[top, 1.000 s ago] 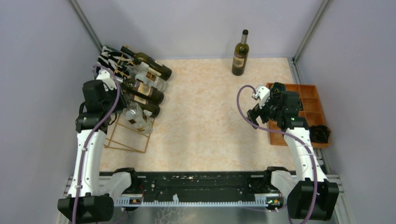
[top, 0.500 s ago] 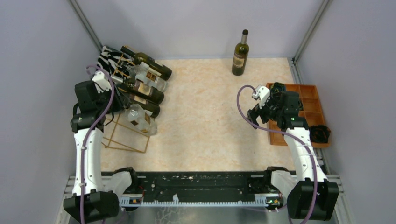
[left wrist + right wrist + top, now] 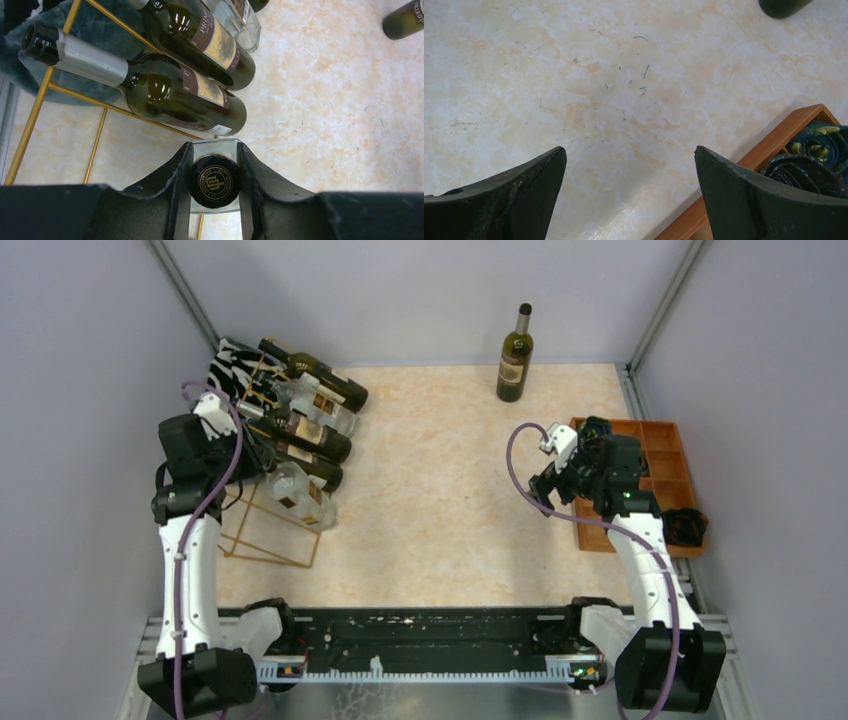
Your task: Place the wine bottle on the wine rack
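Left claw [image 3: 214, 147] clamps bottle [image 3: 215, 181] at cap, steadying it in rack [image 3: 95, 145], 9 o'clock on surface [image 3: 614, 75]; right claw [image 3: 629, 150] wide, idle.

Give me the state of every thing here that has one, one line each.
Left hand: shut on the clear bottle's cap.
Right hand: open, empty, above the table.
Clear bottle: lying at the rack's near end, cap gripped.
Dark bottles: lying in the rack.
Rack: loaded with bottles.
Upright bottle: standing at the table's far edge, capped, not racked.
Tray: dark rolled items in its near corner.
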You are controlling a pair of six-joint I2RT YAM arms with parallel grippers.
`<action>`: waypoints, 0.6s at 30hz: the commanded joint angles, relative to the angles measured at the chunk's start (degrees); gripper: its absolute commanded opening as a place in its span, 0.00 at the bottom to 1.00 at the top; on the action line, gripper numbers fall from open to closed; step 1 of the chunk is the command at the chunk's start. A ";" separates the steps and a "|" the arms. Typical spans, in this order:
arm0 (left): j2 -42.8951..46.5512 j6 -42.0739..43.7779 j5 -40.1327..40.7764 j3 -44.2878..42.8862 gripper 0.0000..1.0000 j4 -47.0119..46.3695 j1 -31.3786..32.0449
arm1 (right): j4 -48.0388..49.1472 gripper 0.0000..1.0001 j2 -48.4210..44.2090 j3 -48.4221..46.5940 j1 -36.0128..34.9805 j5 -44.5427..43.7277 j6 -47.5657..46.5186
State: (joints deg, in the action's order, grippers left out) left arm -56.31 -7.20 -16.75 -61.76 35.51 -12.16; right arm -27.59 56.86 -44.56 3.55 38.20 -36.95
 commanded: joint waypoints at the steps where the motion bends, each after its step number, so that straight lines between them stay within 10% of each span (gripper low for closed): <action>1: -0.84 -0.76 1.81 2.31 0.00 0.25 -0.30 | 0.48 0.98 -0.13 -0.96 0.40 2.09 -0.58; 18: 2.71 1.20 10.11 9.20 0.23 -3.06 -0.34 | 0.09 0.98 -0.35 -1.15 0.40 2.82 -0.76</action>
State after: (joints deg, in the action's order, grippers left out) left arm -53.45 -9.08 -12.03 -55.92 26.87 -12.27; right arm -27.94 56.86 -44.56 3.55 39.16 -37.06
